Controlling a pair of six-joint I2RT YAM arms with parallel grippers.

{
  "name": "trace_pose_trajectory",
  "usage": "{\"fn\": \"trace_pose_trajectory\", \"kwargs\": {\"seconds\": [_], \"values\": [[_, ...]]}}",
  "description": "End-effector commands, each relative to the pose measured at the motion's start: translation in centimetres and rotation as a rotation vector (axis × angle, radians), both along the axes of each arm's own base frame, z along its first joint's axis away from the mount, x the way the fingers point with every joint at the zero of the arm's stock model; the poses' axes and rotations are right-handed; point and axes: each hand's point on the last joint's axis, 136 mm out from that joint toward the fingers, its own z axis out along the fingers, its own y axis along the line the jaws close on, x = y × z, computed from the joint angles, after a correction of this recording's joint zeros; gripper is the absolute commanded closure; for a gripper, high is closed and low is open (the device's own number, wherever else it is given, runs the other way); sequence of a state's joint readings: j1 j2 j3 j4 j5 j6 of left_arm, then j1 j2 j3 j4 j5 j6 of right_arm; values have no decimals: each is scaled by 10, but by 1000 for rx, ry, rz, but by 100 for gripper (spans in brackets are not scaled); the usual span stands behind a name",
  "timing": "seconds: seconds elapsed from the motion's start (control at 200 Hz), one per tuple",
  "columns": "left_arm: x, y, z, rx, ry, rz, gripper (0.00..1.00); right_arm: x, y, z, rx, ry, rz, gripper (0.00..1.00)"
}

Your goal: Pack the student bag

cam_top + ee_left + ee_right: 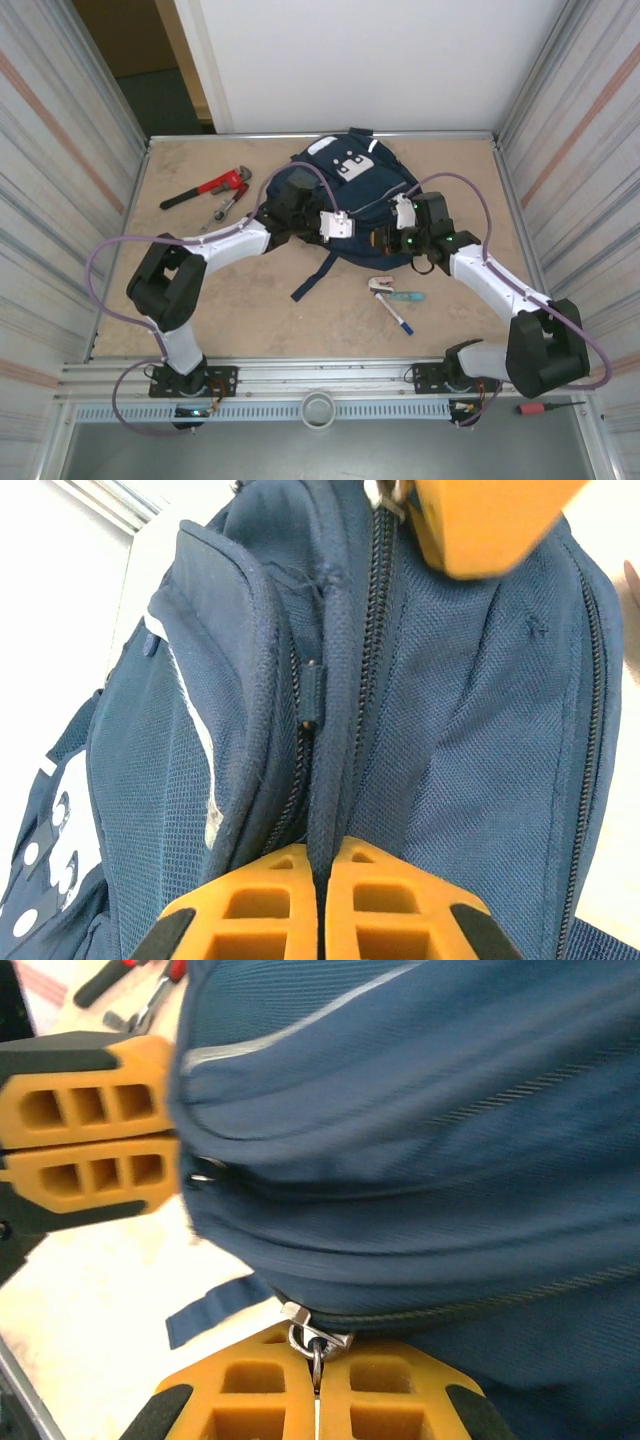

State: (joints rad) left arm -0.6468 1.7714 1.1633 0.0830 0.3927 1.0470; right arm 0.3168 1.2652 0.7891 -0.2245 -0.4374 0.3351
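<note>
- Student bag (pixel 350 195): large navy-blue fabric backpack with pale grey reflective striping. It lies at the middle of the far half of the table, between the two arms. Both wrists cover its near edge from overhead, and its contents are hidden.
- White patch panels (pixel 350 166): on the bag's front pocket, facing up. In the left wrist view they are cut off at the frame's lower left corner.
- Dark navy strap (pixel 314 276): trails off the bag's near side onto the table, with its upper end hidden under the left arm.
- Black zipper (pixel 372 680): runs lengthwise down the bag. Its teeth look meshed along the stretch in view, and both ends run out of frame.
- Small silver metal zipper pull (pixel 315 1343): at the bag's edge, partly sunk between orange fingers.
- Left gripper (pixel 320 905): orange fingers pressed together on the bag's seam ridge beside the zipper. How much fabric is caught cannot be made out.
- Right gripper (pixel 318 1395): orange fingers closed, pinching the zipper pull. It sits across the bag's edge from the left gripper.
- Red pipe wrench (pixel 208 187): on the table left of the bag, well apart from it.
- Silver metal hand tool (pixel 226 206): just beside the red wrench, too small to identify.
- Blue-and-white pen (pixel 397 314): near the bag's right front, not touching it.
- Teal-handled small item (pixel 394 291): next to the pen, its type unclear.
- Red-handled screwdriver (pixel 545 407): on the metal rail by the right arm's base.
- Tan board table (pixel 200 325): framed by aluminium rails.
</note>
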Motion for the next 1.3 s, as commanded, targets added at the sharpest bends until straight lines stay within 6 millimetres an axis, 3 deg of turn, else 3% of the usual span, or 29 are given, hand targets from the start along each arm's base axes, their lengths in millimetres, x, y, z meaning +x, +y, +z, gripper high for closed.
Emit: {"fn": "trace_pose_trajectory", "kwargs": {"seconds": [0.0, 0.155, 0.245, 0.341, 0.431, 0.501, 0.636, 0.771, 0.957, 1.062, 1.217, 1.298], "values": [[28, 24, 15, -41, -34, 80, 100, -5, -35, -12, -79, 87, -133, 100], [40, 42, 12, -54, -29, 120, 100, 2, -49, -19, -165, 114, -181, 100], [40, 43, 10, -55, -19, 118, 100, 4, -29, -12, -130, 75, -100, 100], [24, 34, 20, -99, 2, 72, 100, 2, -2, 1, -107, 14, 5, 100], [4, 31, 36, -161, 27, 26, 71, 1, 13, 11, -88, -12, 51, 100], [-11, 32, 44, -185, 40, 3, 57, 2, 18, 18, -61, -17, 59, 100], [-30, 36, 53, -200, 29, -2, 44, 2, 26, 28, -28, -31, 77, 100], [-39, 21, 54, -151, -3, -18, 41, -1, 37, 35, -2, -40, 108, 100], [-38, -12, 40, -61, -5, -71, 42, -5, 49, 42, 33, -43, 141, 100], [-29, -20, 32, -42, -2, -71, 47, -9, 51, 44, 43, -42, 149, 100], [-17, -18, 15, 21, -11, -64, 70, -11, 41, 39, 36, -32, 125, 100], [-12, -11, 18, -2, -3, -55, 92, -7, 24, 28, 14, 4, 67, 100]]}}
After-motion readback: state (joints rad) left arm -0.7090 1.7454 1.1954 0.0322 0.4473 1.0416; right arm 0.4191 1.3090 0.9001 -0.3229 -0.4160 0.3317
